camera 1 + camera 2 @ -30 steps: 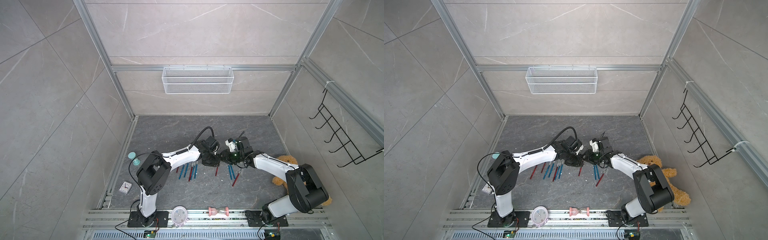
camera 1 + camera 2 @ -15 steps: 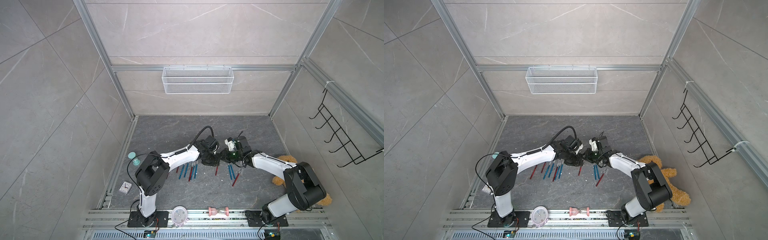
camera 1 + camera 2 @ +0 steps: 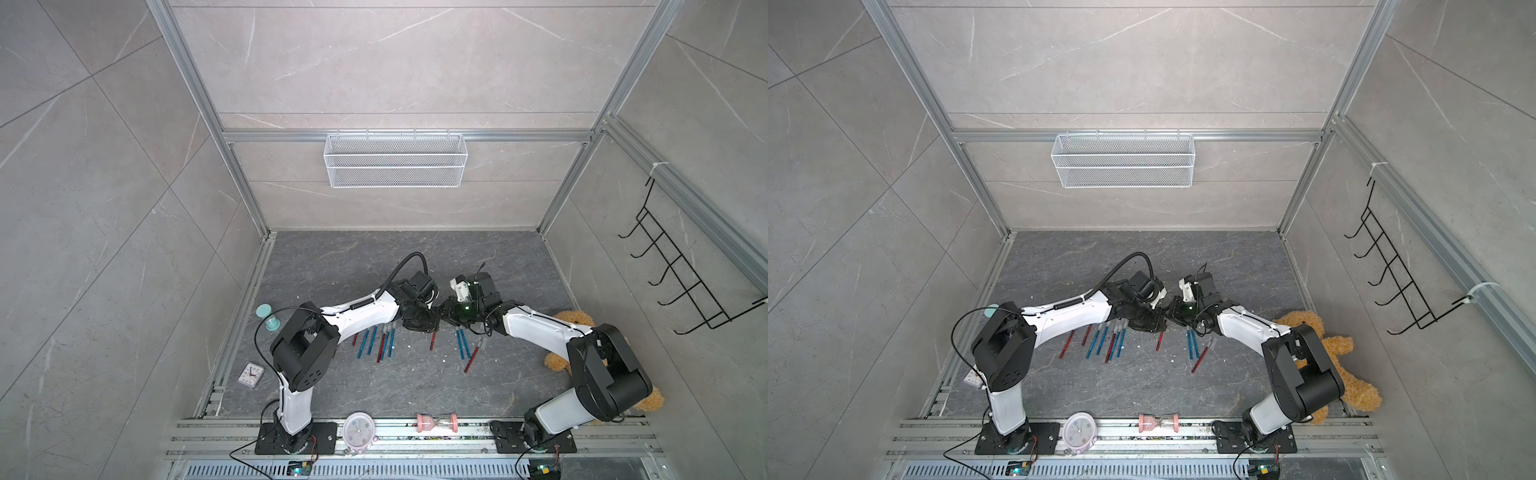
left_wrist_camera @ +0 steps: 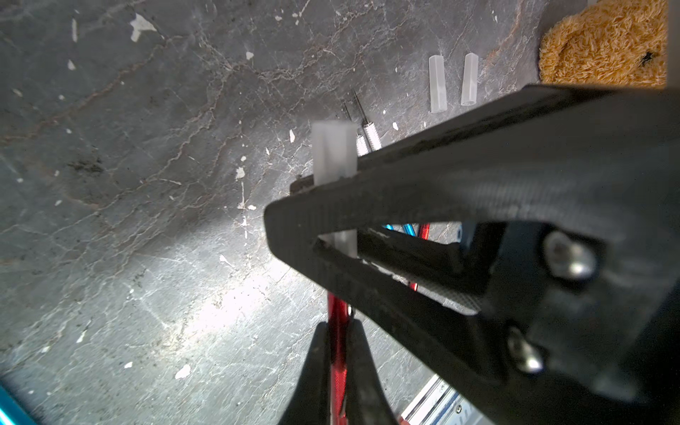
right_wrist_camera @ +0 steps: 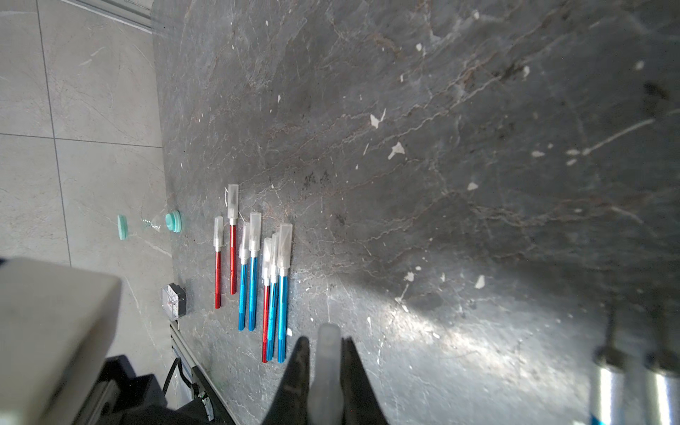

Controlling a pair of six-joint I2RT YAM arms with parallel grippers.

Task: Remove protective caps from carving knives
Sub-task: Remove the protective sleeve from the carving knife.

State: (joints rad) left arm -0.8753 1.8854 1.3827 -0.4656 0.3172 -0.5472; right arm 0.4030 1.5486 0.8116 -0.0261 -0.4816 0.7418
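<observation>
My left gripper (image 4: 337, 324) is shut on the red handle of a carving knife (image 4: 335, 305). Just above the floor my right gripper (image 5: 325, 340) meets it tip to tip and is shut on that knife's translucent protective cap (image 5: 327, 368). The black right fingers (image 4: 441, 176) cross the left wrist view, and the cap (image 4: 334, 154) sticks out beyond them. In both top views the grippers (image 3: 430, 320) (image 3: 1173, 316) touch at mid floor. Several capped knives (image 5: 254, 276) lie in a row left of them (image 3: 378, 340). Two blue uncapped knives (image 3: 462, 343) and two loose caps (image 4: 437, 84) lie to the right.
A brown teddy bear (image 3: 573, 320) sits by the right arm. A teal hourglass (image 3: 266, 318) and a small clock (image 3: 250, 376) are at the left edge. On the front rail stand a pink clock (image 3: 357, 432) and a pink hourglass (image 3: 436, 423). A wire basket (image 3: 395, 160) hangs on the back wall.
My right gripper has closed onto the cap. Both arms have stayed nearly in place, with the left still holding the red knife.
</observation>
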